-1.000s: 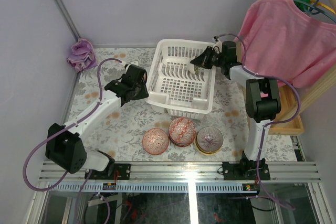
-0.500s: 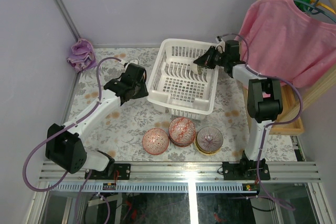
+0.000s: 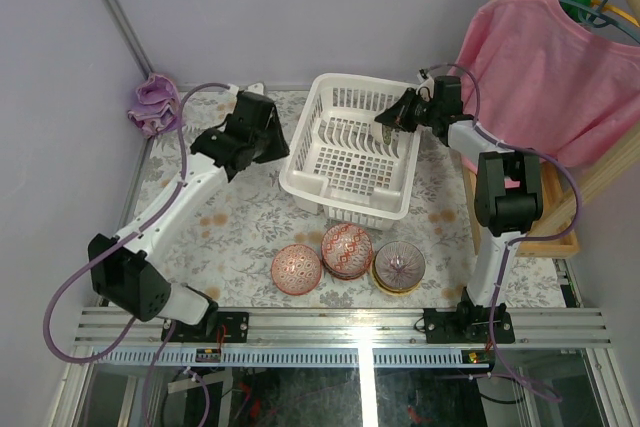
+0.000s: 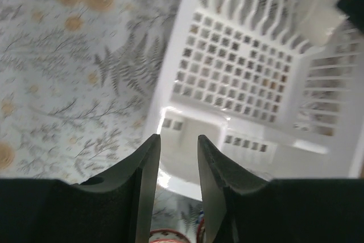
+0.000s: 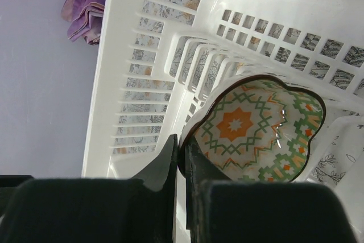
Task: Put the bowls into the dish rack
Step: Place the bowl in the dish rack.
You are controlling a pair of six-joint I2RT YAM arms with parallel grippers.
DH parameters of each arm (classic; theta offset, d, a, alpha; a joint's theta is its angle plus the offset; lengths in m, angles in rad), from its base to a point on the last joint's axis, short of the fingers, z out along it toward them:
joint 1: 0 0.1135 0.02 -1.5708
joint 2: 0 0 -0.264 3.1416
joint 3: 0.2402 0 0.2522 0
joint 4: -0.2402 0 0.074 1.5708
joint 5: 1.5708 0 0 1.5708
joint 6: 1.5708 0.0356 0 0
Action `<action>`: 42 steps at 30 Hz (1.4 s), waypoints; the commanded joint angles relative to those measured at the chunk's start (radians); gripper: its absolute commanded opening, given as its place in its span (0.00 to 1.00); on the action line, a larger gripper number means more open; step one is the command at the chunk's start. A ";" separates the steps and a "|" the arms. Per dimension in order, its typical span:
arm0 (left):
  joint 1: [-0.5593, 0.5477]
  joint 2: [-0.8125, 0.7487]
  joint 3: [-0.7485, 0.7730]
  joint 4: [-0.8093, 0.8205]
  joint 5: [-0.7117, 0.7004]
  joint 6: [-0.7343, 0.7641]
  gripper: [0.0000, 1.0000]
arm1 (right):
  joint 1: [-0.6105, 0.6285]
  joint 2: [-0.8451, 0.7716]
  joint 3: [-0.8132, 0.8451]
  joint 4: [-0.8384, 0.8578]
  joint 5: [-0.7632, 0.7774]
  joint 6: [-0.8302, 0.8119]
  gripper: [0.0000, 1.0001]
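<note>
Top external: fixed high on near side of dish rack [image 3: 345,172], facing down, distant. Left wrist: above its left side, facing down, medium range. Right wrist: at its far-right rim, facing inward, very close. Shared: its floor, tines.

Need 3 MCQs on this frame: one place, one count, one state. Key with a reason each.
1. Where is the purple cloth?
A) on the hanger
B) far-left corner of the table
C) under the left arm

2. How many bowls show from above in the near row?
A) three
B) one
C) six

3. The right pincer is:
A) open, empty
B) shut on the cloth
C) shut on a green-and-orange patterned bowl, at its rim

B: the top view shows it at that corner.
A: pink-red bowl, red-patterned bowl and tan-yellow bowl sit side by side.
C: the wrist view shows the rim pinched between its fingers.
</note>
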 commanded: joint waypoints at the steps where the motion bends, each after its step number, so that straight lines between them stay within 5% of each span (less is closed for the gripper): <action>1: 0.005 0.073 0.127 0.038 0.124 -0.005 0.32 | -0.026 0.016 -0.043 -0.173 0.075 -0.032 0.03; 10: 0.024 0.149 0.209 0.037 0.076 0.015 0.35 | -0.018 -0.014 -0.097 0.040 -0.035 0.089 0.00; 22: 0.110 0.158 0.151 0.031 0.060 0.057 0.38 | 0.133 -0.112 0.062 -0.030 0.056 0.122 0.00; 26: 0.115 0.172 0.124 0.060 0.117 0.070 0.46 | 0.203 -0.070 0.145 -0.005 0.080 0.161 0.00; 34: 0.118 0.202 0.089 0.113 0.234 0.084 0.59 | 0.258 0.062 0.153 0.304 0.098 0.362 0.00; 42: 0.120 0.249 0.085 0.109 0.257 0.111 0.44 | 0.300 0.116 0.069 0.622 0.184 0.452 0.00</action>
